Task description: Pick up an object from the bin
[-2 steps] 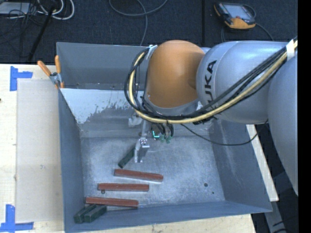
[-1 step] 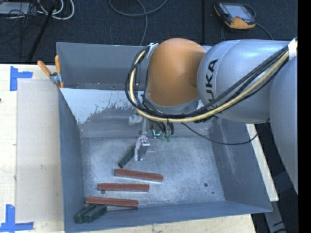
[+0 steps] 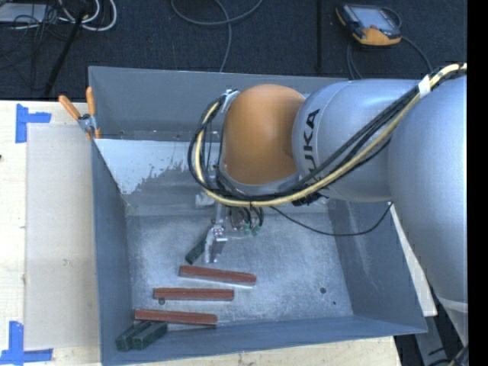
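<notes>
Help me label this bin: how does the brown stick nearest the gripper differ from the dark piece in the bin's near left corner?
Colour: the brown stick is reddish brown; the dark piece is blackish green. Shape: the brown stick is long and thin; the dark piece is shorter and thicker. Place: the brown stick lies mid-floor just below the gripper; the dark piece sits in the corner by the walls. Both lie flat on the bin floor.

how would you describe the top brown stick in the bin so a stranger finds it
Look into the grey metal bin, under the arm's orange cover. Three reddish-brown flat sticks lie stepped on its floor; the uppermost stick is farthest right, nearest the arm.
</notes>
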`<state>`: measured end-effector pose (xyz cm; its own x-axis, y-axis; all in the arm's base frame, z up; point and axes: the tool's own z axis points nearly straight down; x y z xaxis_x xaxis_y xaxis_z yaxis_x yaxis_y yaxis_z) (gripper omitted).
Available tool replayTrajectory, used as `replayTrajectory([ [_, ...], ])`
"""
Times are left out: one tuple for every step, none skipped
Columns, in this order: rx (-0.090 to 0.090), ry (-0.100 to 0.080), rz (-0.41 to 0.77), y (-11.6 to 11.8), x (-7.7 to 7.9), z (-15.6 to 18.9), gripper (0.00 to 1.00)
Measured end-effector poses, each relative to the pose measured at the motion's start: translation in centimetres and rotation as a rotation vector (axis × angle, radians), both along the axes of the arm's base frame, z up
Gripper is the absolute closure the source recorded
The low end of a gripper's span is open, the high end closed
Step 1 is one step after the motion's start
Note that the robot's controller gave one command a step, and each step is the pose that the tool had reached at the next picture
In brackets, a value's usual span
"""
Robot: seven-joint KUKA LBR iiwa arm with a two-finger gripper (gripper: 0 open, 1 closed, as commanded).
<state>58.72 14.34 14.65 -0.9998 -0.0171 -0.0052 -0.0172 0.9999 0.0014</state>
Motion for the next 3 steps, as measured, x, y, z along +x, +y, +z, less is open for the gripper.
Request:
replayTrajectory([
  [0.003,-0.013,0.101,-1.5,-0.9,-6.7,1.0],
  [0.004,-0.013,0.099,-1.5,-0.9,-6.7,1.0],
  [-0.001,0.003,0.138,0.0,1.9,6.1,1.0],
])
